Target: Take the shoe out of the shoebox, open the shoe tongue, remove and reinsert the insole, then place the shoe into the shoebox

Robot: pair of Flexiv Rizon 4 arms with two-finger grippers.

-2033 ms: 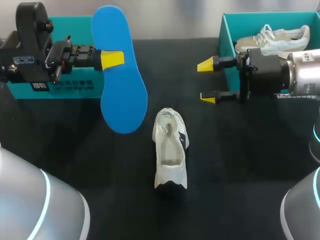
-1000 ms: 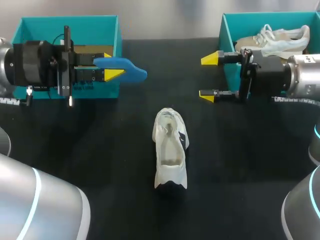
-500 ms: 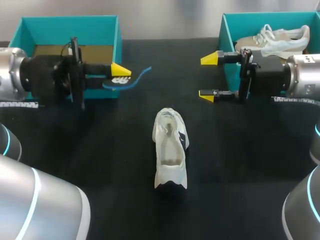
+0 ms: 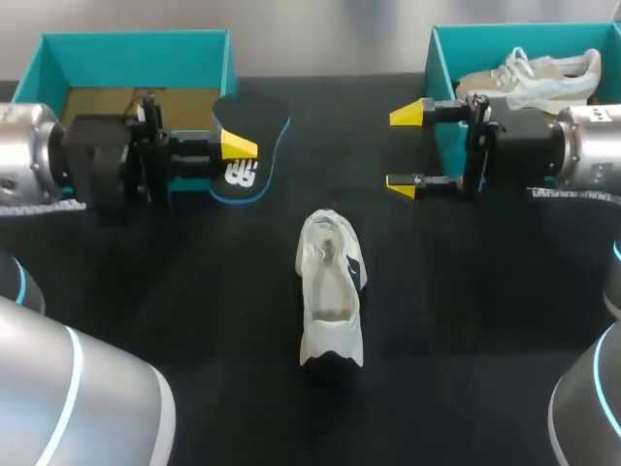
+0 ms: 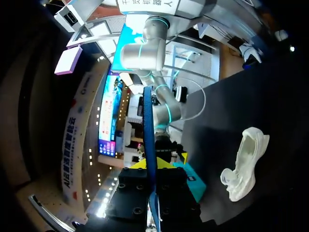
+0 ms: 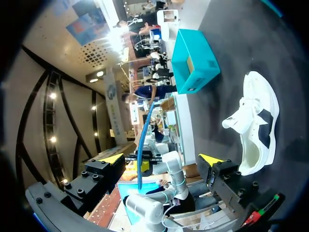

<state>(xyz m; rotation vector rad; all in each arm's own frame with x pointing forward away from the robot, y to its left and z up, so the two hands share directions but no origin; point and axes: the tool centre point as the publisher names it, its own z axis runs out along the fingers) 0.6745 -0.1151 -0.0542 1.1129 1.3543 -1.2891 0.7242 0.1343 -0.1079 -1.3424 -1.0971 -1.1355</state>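
Two teal shoeboxes frame the scene. At the far left of the tabletop (image 4: 194, 320) stands the left shoebox (image 4: 136, 37), its brown floor showing. Just in front of it our left tool (image 4: 238, 150) is clamped on the insole's side edge near the middle. The insole's dark face is up and the rest of it reaches free past the tool, well apart from the shoe.

In the middle the white shoe (image 4: 330, 291) sits on its sole with its mouth open and nothing holding it. To its right our right tool (image 4: 405, 148) hovers spread wide with nothing in it. It is just beside the right shoebox (image 4: 441, 58), where a second sneaker (image 4: 534, 78) rests.

We judge that putting the insole back is the step ahead, and that is where things could go wrong. The insole is thin and gripped at one side edge only, so it may droop, fold at the shoe's collar or slip out of the clamp as it is pushed in. The white shoe is loose on the tabletop, so a shove from the insole could slide or tip it unless the right tool steadies it first.

By count we see two shoeboxes, two shoes, one insole and two tools.
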